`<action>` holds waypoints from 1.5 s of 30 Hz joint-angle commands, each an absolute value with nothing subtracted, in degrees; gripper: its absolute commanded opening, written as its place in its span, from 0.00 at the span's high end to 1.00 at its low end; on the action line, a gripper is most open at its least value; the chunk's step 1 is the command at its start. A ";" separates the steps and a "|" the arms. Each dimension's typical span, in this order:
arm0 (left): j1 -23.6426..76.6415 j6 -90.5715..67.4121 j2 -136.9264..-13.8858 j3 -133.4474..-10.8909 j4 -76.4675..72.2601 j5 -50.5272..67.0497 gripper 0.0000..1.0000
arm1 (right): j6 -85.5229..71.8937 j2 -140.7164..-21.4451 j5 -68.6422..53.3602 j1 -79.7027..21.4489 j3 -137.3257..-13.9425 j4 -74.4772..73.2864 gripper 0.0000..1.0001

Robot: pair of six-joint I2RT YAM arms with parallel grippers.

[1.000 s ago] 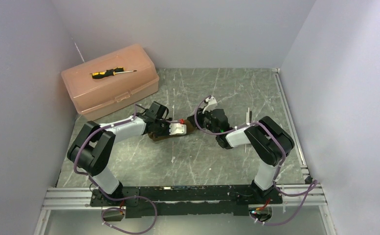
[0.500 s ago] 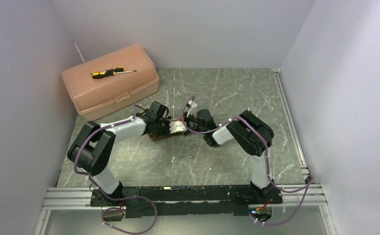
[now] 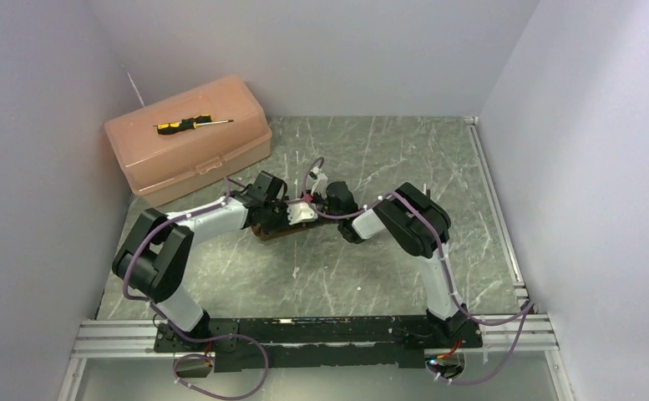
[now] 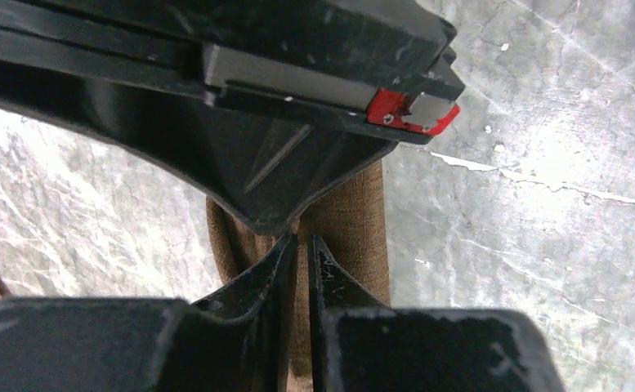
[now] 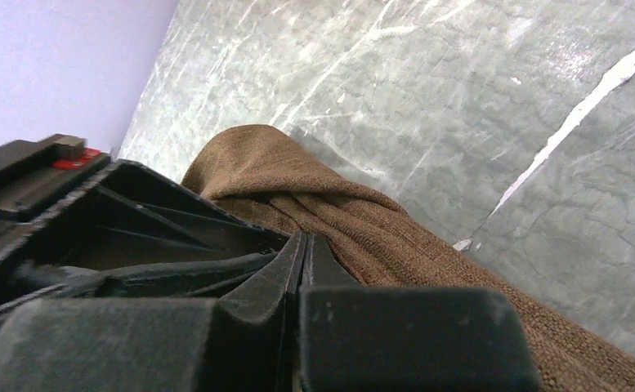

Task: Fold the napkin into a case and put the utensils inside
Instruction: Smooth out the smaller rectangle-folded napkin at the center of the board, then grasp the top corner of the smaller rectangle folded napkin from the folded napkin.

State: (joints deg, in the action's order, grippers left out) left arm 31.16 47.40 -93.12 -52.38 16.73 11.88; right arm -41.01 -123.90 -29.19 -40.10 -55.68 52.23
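A robotics laboratory test cell. Two arms, the left arm (image 3: 189, 224) and the right arm (image 3: 411, 224), are bolted side by side to a metal rail (image 3: 321, 332) along the near edge of a grey, marble-patterned desk (image 3: 387, 154). Plain, unmarked pale panels (image 3: 304, 50) enclose the desk on three sides, forming a bare booth. Purple cables (image 3: 220, 368) run along the arms and loop at their bases. A pink plastic box (image 3: 220, 142) with a screwdriver (image 3: 189, 125) on its lid stands in the far left corner; its contents cannot be made out.
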 commanded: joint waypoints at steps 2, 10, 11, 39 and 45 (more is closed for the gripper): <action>30.56 44.45 -88.51 -57.13 22.15 10.99 0.81 | -38.95 -122.38 -26.17 -41.13 -57.19 46.96 1.00; 19.83 32.71 -88.27 -65.62 32.25 12.32 0.77 | -33.03 -118.50 -20.85 -42.82 -56.19 40.51 1.00; 19.63 32.50 -88.31 -64.97 32.29 12.86 0.77 | -32.75 -118.22 -20.68 -43.19 -56.47 40.16 1.00; 20.56 34.37 -89.79 -53.75 18.48 21.86 0.77 | -38.50 -121.39 -22.76 -45.86 -69.00 24.80 1.00; 20.92 34.66 -90.25 -52.36 15.55 21.20 0.82 | -39.21 -122.12 -28.83 -45.80 -65.31 33.60 1.00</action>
State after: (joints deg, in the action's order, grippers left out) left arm 20.47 33.76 -89.84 -53.17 18.74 20.03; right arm -38.28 -121.49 -23.46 -45.63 -66.76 26.87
